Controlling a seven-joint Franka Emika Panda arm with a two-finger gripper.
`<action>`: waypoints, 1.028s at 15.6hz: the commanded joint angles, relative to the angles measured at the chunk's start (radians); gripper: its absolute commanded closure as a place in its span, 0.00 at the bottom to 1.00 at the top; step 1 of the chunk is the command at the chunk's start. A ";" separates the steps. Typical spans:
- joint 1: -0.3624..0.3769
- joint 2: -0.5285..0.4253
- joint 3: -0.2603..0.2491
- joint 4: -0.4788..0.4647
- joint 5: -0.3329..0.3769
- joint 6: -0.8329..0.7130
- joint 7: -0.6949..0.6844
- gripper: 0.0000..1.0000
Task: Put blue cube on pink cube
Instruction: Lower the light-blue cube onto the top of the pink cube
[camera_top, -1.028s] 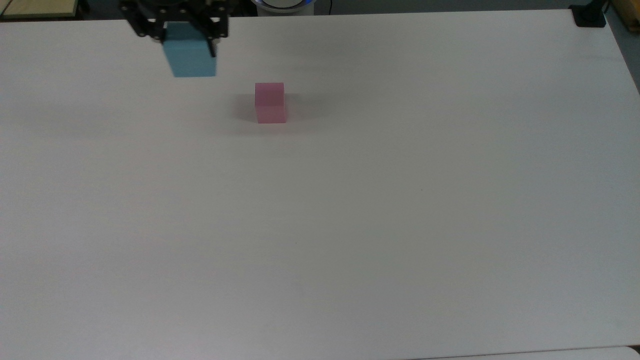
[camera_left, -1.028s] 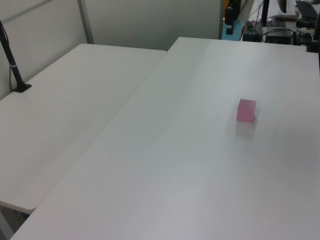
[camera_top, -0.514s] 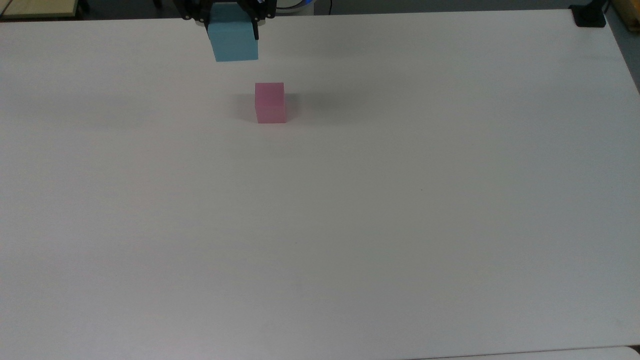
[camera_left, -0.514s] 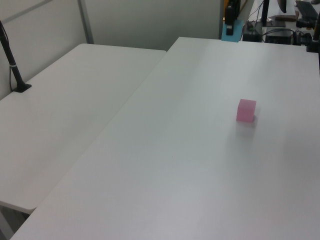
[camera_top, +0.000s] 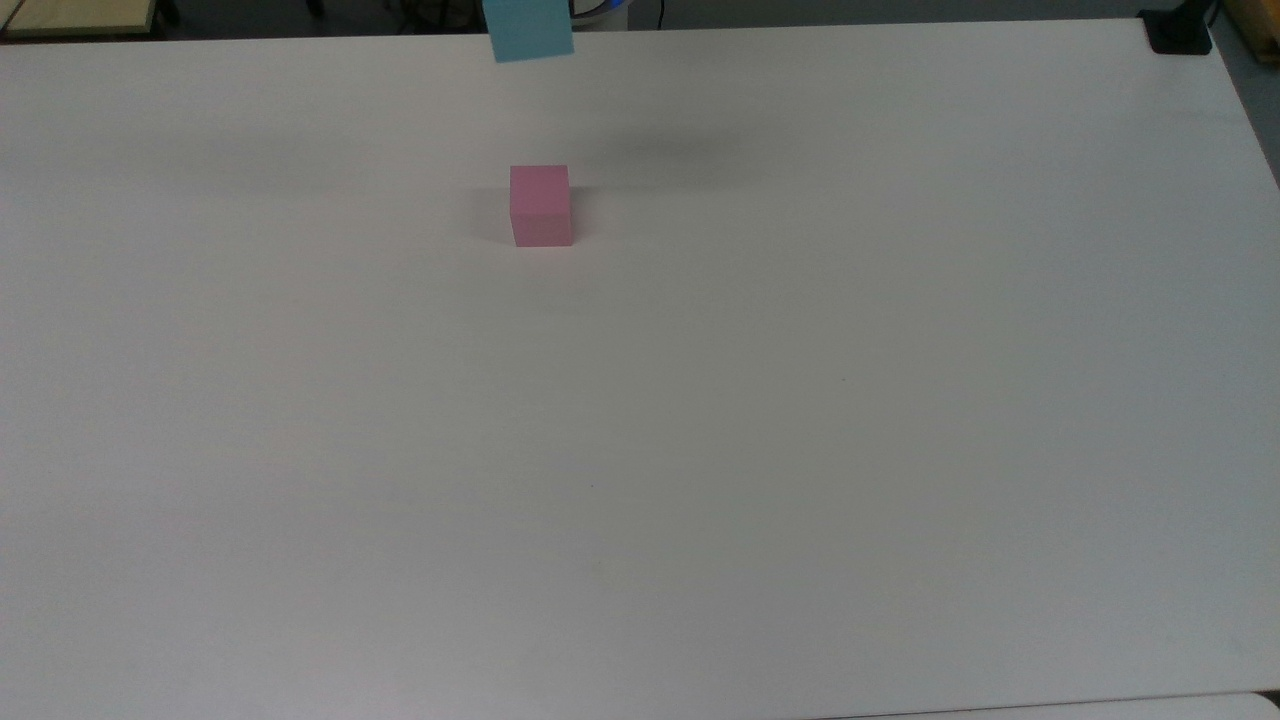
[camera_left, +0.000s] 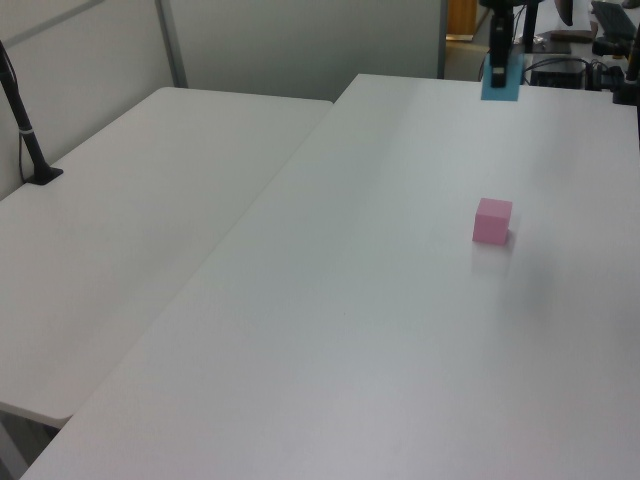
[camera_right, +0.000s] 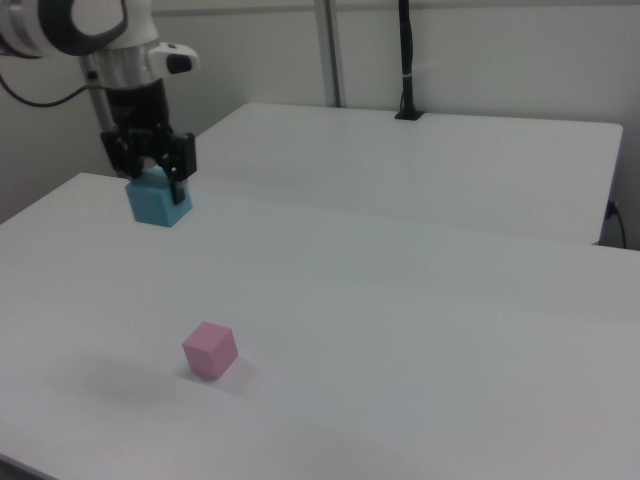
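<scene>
The blue cube (camera_right: 158, 203) hangs in the air above the white table (camera_right: 420, 330), held between the black fingers of my gripper (camera_right: 150, 178), which is shut on it. In the top view the blue cube (camera_top: 530, 30) sits at the top edge, up and slightly left of the pink cube (camera_top: 541, 205). The pink cube (camera_right: 210, 350) rests alone on the table, well below the blue cube and apart from it. The left view shows the blue cube (camera_left: 499, 80) high above and behind the pink cube (camera_left: 492, 221), with the gripper (camera_left: 498, 62) on it.
A second white table (camera_left: 130, 220) adjoins the work table at the left view's left. A black pole with a clamp (camera_left: 30, 150) stands on it. Cables and gear (camera_left: 590, 60) lie beyond the far edge. A black clamp (camera_top: 1178, 35) sits at the top view's top right corner.
My gripper has carried the blue cube to the top view's right and upward, from left of the pink cube to nearly above it. The pink cube has not moved.
</scene>
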 joint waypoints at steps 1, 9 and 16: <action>0.035 -0.082 -0.013 -0.112 0.013 0.045 0.050 0.75; 0.028 -0.082 -0.016 -0.467 -0.032 0.435 0.073 0.75; 0.026 -0.013 -0.016 -0.570 -0.122 0.606 0.194 0.75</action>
